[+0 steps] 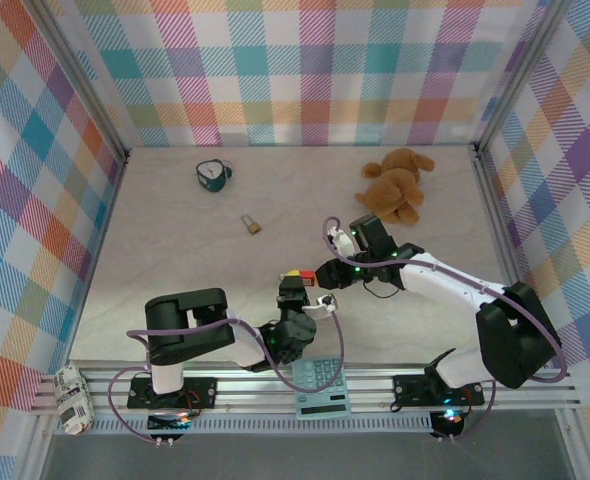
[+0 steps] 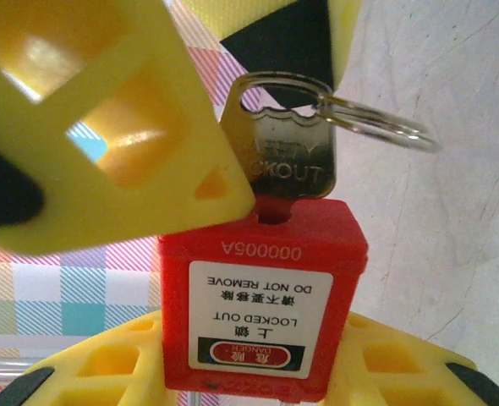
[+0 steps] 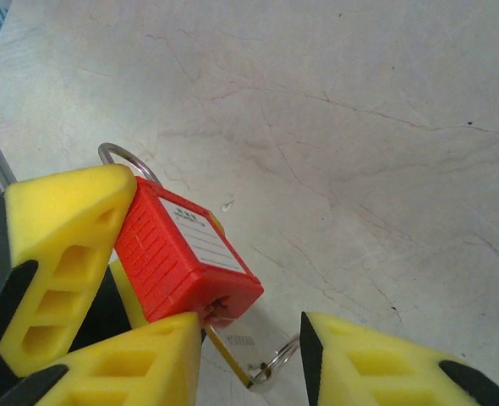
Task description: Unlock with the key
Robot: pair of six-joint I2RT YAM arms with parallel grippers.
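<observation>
My left gripper (image 1: 293, 303) (image 2: 262, 376) is shut on a red padlock (image 2: 262, 296) (image 1: 293, 276) (image 3: 182, 258) with a white danger label, holding it well above the table. A silver key (image 2: 287, 161) (image 3: 243, 345) on a wire ring (image 2: 376, 127) sits in the keyhole at the padlock's end. My right gripper (image 3: 251, 359) (image 1: 318, 283) stands open around the key's head: one yellow finger (image 3: 123, 364) touches the key's edge, and the other is a small gap away beside the ring. The padlock's steel shackle (image 3: 121, 157) pokes out behind my left gripper's finger (image 3: 63, 254).
A small brass padlock (image 1: 250, 224) lies mid-table. A teal object (image 1: 213, 176) sits at the back left and a brown teddy bear (image 1: 395, 185) at the back right. A calculator (image 1: 320, 385) rests on the front rail, a white device (image 1: 72, 398) at its left end.
</observation>
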